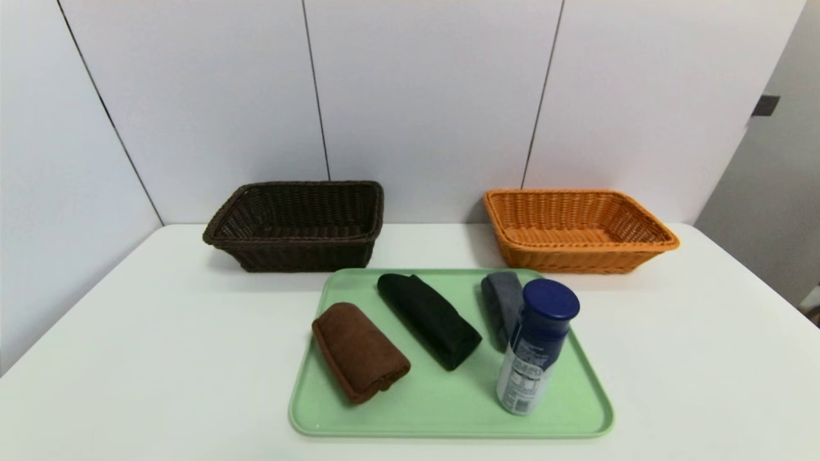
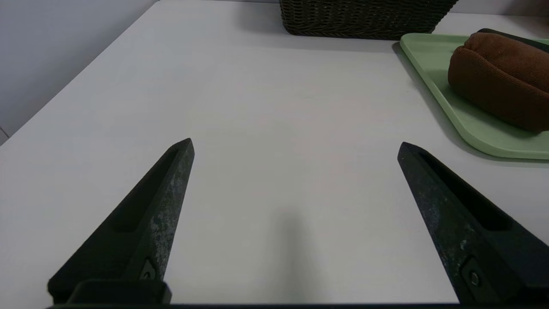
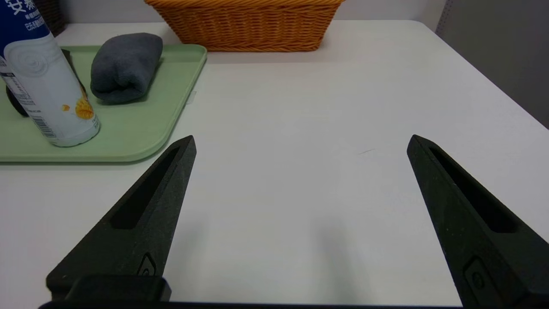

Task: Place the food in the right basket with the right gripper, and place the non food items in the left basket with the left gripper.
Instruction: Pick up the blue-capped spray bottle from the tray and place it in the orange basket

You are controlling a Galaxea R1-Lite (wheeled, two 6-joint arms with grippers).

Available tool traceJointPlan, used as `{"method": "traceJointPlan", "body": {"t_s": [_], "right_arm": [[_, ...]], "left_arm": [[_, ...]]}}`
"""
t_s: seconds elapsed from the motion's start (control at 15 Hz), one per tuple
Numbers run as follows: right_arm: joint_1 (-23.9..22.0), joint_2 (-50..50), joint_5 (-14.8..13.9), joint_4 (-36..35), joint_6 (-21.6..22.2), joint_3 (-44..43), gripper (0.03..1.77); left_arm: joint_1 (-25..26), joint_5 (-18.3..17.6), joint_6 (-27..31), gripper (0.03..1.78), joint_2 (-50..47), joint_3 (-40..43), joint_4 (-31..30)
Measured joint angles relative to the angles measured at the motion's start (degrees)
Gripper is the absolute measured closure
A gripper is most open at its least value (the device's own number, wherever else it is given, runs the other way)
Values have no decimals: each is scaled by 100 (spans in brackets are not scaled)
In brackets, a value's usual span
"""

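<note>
The food, a tall bottle (image 1: 535, 349) (image 3: 45, 92) with a dark blue cap and white label, stands upright near the tray's right front. Three rolled towels lie on the tray: brown (image 1: 360, 351) (image 2: 502, 79), black (image 1: 429, 319) and dark grey (image 1: 503, 306) (image 3: 124, 66). The dark brown left basket (image 1: 298, 224) (image 2: 364, 17) and the orange right basket (image 1: 576, 227) (image 3: 248, 23) stand empty at the back. Neither arm shows in the head view. My left gripper (image 2: 296, 143) is open over bare table left of the tray. My right gripper (image 3: 300, 139) is open over bare table right of the tray.
The towels and bottle rest on a light green tray (image 1: 448, 410) (image 2: 433, 86) (image 3: 141, 137) in the middle of a white table (image 1: 160, 346). White wall panels close the back and left. The table's right edge (image 3: 493, 81) lies near the right gripper.
</note>
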Motion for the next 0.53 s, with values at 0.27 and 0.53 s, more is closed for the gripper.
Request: {"method": "traceJointPlan", "body": {"t_s": [0.27,0.53], "right_arm": [[0,0,9,15,-24,-2,10],[-2,0,46,110,-66,-118,10]], "left_arm": [[-2,2,-13,12,0,0,0],[0,11,6,12,0,0,-2]]}}
